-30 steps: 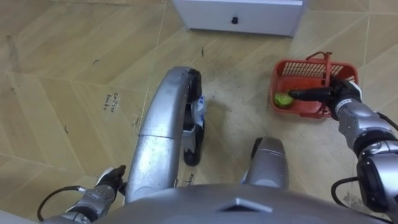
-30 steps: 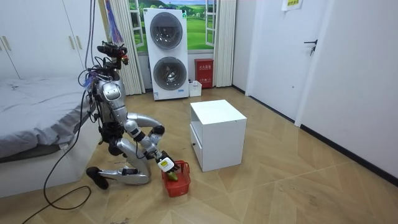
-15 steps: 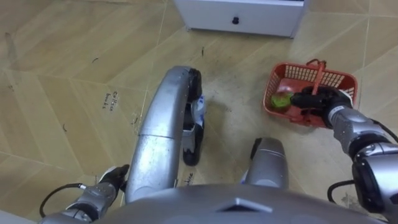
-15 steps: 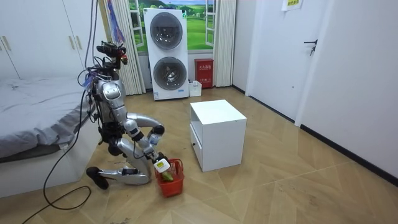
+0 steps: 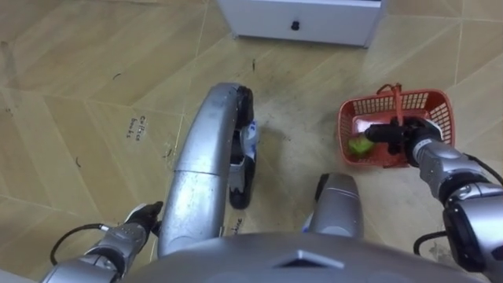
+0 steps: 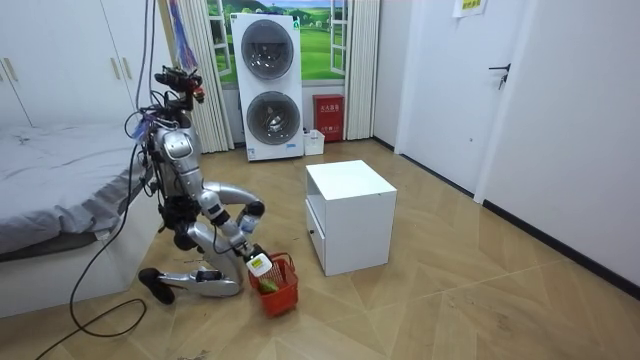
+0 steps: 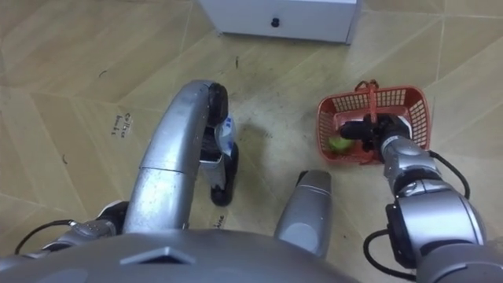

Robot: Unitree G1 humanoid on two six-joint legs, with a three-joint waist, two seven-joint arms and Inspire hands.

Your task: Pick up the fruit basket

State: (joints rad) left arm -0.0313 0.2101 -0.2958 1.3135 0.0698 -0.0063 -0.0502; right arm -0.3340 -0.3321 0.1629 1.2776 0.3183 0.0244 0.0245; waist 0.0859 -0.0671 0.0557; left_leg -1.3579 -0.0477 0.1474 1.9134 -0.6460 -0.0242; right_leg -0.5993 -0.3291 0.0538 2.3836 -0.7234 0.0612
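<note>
Your right hand's dark fingers (image 5: 382, 134) are curled in over the middle of the fruit basket (image 5: 442, 110), right at the middle of its upright red handle (image 5: 398, 101). They seem to be closed round that handle, though where they meet it is dark and hard to read. The right hand (image 5: 410, 137) reaches in from the basket's near side, with the forearm running back toward the lower right.

The basket is on the robot's right, on or just above the wooden floor (image 5: 78, 79); you can't tell which from here. 1 green fruit (image 5: 360, 145) lies inside it against the left wall, just beside your fingertips.

Beyond the basket, a white cabinet (image 5: 302, 20) stands near it but apart.

In the room view the robot kneels low on the floor between the bed (image 6: 60, 190) and that cabinet.

Your left hand (image 5: 134, 234) is down at the lower left near the floor, and its grip can't be read.
</note>
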